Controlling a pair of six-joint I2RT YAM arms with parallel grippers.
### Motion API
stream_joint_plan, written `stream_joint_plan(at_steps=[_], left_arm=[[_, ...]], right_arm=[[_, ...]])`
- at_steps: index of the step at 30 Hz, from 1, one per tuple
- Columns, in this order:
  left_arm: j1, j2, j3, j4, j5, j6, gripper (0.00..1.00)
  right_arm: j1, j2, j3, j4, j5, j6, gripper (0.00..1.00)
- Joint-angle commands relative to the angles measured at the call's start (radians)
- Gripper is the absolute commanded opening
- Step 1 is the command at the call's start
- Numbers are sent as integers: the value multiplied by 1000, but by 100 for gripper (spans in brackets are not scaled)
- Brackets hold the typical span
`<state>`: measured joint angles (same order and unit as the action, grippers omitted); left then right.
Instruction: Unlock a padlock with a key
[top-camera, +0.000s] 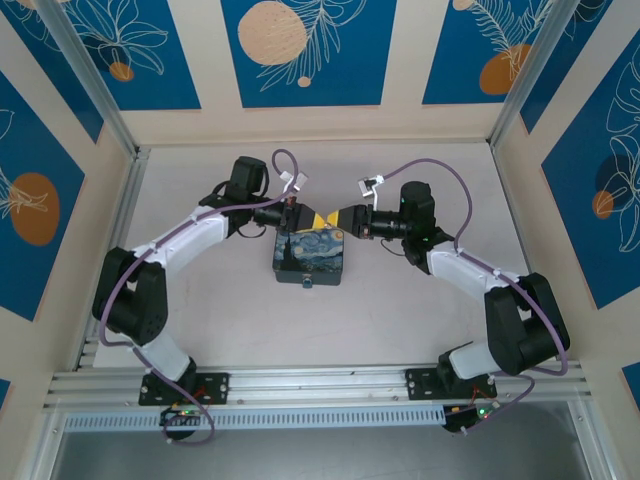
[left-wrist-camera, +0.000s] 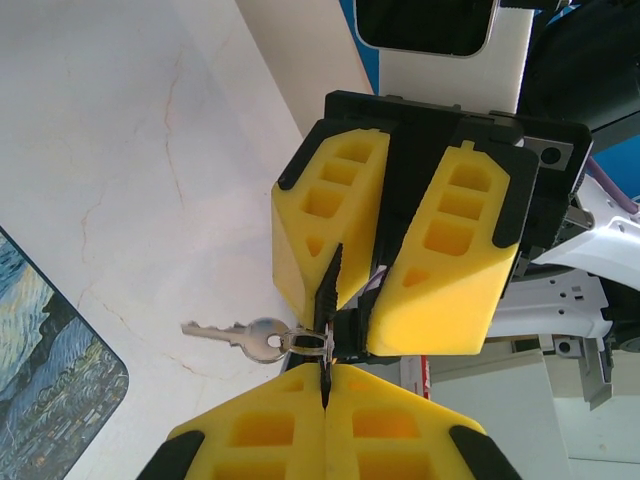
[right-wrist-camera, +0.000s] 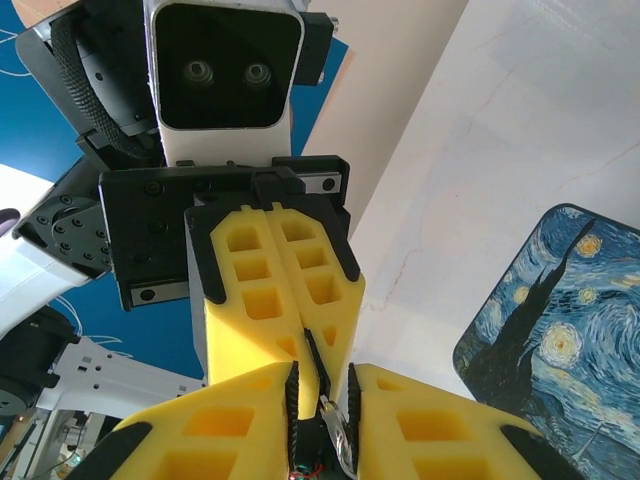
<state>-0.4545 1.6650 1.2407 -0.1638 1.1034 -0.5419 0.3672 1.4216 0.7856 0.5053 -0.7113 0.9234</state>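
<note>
Above the box my two grippers meet tip to tip, the left gripper (top-camera: 320, 218) coming from the left and the right gripper (top-camera: 330, 220) from the right. In the left wrist view my left gripper (left-wrist-camera: 326, 375) is shut on the key's ring. The ring (left-wrist-camera: 303, 340) carries the silver key (left-wrist-camera: 235, 335) hanging to the left. The right gripper (left-wrist-camera: 352, 318) stands narrowly apart with the silver key ring in the gap between its pads. In the right wrist view the ring (right-wrist-camera: 336, 426) shows between my right gripper (right-wrist-camera: 320, 375) fingers.
The box printed with a starry night sky (top-camera: 310, 258) lies on the white table (top-camera: 420, 320) just below the grippers; it also shows as the box (left-wrist-camera: 50, 360) and the box (right-wrist-camera: 560, 330). Blue patterned walls (top-camera: 300, 50) enclose the table.
</note>
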Motion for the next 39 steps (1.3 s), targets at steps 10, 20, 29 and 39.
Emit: stream_joint_plan(at_steps=[10,20,29,39], left_arm=[[-4,15,11,32,34,3,0],[-4,11,16,36,24,1,0],[-4,14,19,37,18,-3,0],[13,-63,-137,380,-186,-401,68]], right_arm=[[7,17,0,17,-42,-6,24],[4,12,-22,17,-47,-9,22],[1,10,-32,22,-50,-5,0],[39,-130,-45,-212,208,-123,0]])
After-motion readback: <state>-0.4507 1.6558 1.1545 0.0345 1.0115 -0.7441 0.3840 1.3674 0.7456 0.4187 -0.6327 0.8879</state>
